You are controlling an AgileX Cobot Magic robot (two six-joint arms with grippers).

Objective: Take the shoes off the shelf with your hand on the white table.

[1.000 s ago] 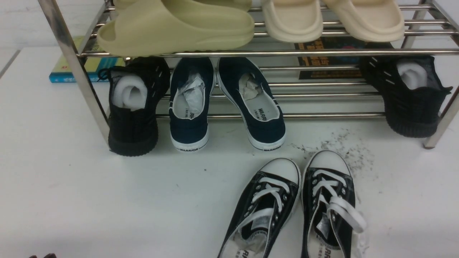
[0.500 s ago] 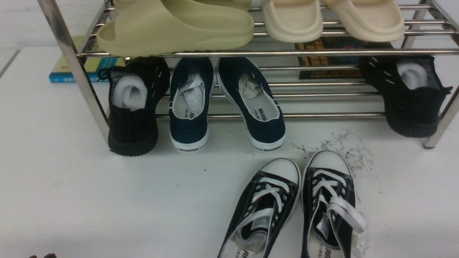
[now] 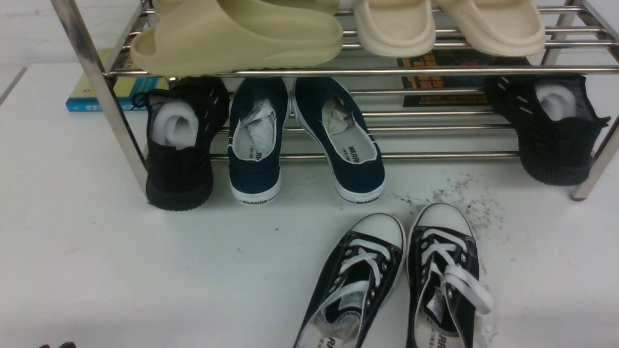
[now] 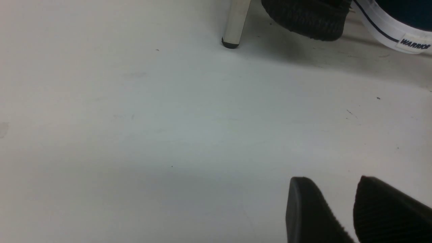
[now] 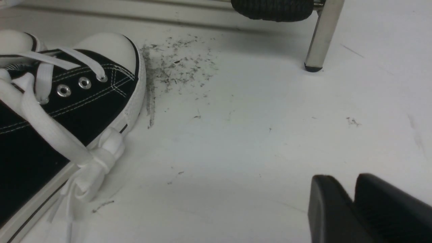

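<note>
Front view: the pair of black canvas low-top sneakers with white laces and white toe caps lies side by side on the matte white table at the lower centre-right of the frame, toes pointing toward the chrome metal-tube shoe rack and clear of it. A patch of dark grey scuff marks sits just beside the right sneaker's toe. On the rack's lower tier, left to right, stand an all-black knit sneaker, two navy slip-ons marked "WARRIOR", and a second black knit sneaker. The upper tier carries an olive foam slide and cream foam slides.

Left wrist view: the black ribbed left gripper occupies the lower right corner above bare table, its fingers parted by a visible gap and holding nothing; a rack leg stands at the upper centre.

Right wrist view: the black right gripper appears at the lower right, its fingers separated by only a narrow slit and empty, well apart from the sneaker at the left edge.
</note>
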